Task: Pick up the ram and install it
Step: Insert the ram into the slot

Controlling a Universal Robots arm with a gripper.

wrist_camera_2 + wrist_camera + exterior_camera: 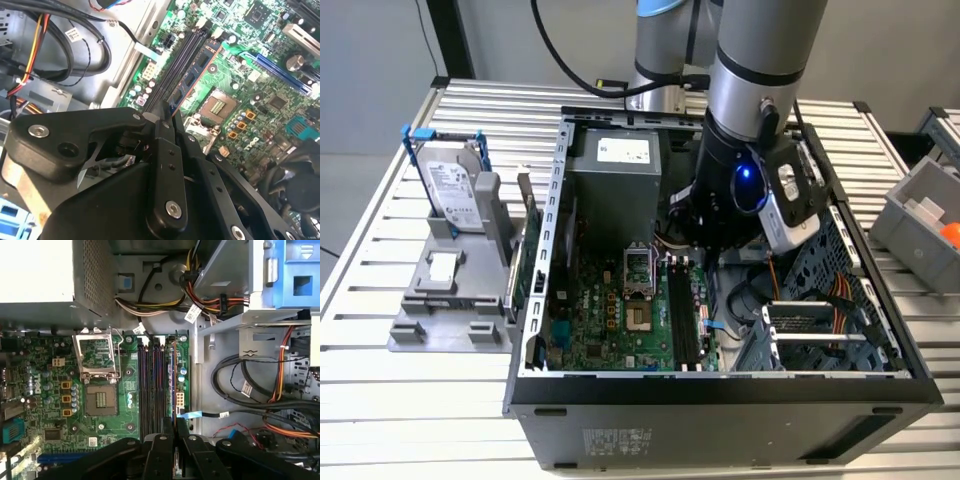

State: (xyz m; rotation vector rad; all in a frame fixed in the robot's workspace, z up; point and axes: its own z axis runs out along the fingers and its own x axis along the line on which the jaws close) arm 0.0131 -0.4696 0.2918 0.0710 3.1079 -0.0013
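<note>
Exterior view: my arm reaches down into the open computer case on the slatted desk, over the motherboard beside the memory slots. In the second wrist view my claw is clenched on the ram, a blue-edged stick held edge-on along the dark slots, next to the empty processor socket. In the first wrist view the ram lies to the right of all the slots, parallel to them.
</note>
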